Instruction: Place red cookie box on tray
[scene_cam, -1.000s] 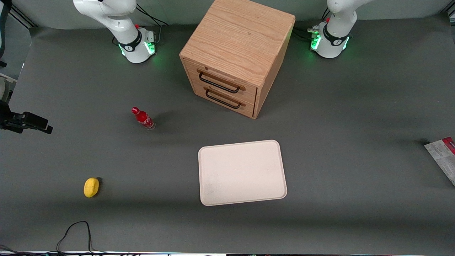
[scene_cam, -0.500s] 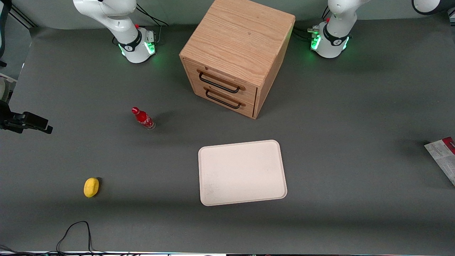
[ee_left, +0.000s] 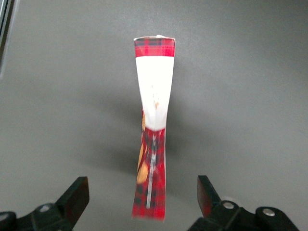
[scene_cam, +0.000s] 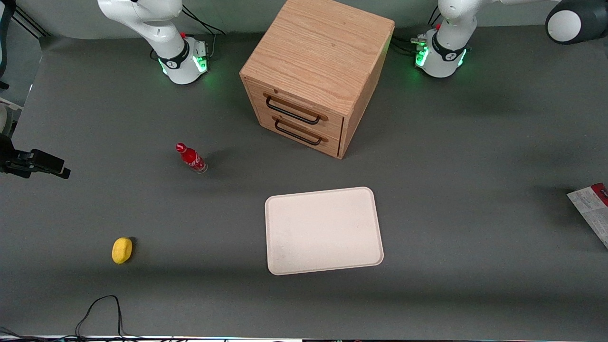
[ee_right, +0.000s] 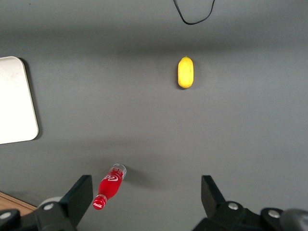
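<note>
Left wrist view: gripper spread open above long, thin red-edged cookie box, not touching. Flat cream-white rectangular tray, lower centre of front view, bare. Grasp, carry, placement all outstanding.

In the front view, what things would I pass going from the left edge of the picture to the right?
Lemon → red bottle → wooden drawer cabinet and, nearer the camera, the tray → red cookie box. The gripper hangs open above the box, seen only in the left wrist view.

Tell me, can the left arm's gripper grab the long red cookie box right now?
Probably yes. The gripper hangs open above the long red cookie box, fingers on either side, with only bare grey table around it.
</note>
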`<state>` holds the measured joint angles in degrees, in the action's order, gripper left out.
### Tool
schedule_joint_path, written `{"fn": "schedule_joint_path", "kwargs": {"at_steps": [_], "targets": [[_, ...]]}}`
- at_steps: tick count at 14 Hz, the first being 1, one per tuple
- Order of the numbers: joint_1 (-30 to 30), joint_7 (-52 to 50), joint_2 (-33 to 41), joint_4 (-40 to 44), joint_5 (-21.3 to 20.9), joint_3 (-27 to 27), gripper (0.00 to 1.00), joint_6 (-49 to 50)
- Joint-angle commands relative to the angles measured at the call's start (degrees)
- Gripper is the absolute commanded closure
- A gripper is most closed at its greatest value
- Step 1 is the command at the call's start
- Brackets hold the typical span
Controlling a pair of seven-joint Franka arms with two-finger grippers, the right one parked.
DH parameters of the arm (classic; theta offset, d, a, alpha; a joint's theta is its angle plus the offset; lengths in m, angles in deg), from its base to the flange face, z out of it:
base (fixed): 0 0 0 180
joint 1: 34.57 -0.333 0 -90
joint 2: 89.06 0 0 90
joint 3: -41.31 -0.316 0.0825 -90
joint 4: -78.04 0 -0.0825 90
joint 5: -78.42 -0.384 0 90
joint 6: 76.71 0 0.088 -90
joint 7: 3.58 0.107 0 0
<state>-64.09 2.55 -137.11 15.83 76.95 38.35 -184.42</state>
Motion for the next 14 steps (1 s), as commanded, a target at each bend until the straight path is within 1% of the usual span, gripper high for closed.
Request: {"fn": "schedule_joint_path", "kwargs": {"at_steps": [1,5,8,12,13,14], "targets": [[-0.45,-0.15,-0.02,-5.20,0.68,0.05,0.00,-4.87],[-0.46,1.61,-2.48,-5.47,0.51,0.05,0.00,-6.99],[-0.46,2.92,-3.19,-5.47,0.07,0.05,0.00,-8.75],[-0.45,3.54,-3.45,-5.21,0.15,0.05,0.00,-8.75],[-0.37,3.46,-3.45,-5.12,0.33,0.05,0.04,-8.75],[-0.37,3.54,-3.45,-5.03,0.07,0.05,0.19,-8.75]]}}
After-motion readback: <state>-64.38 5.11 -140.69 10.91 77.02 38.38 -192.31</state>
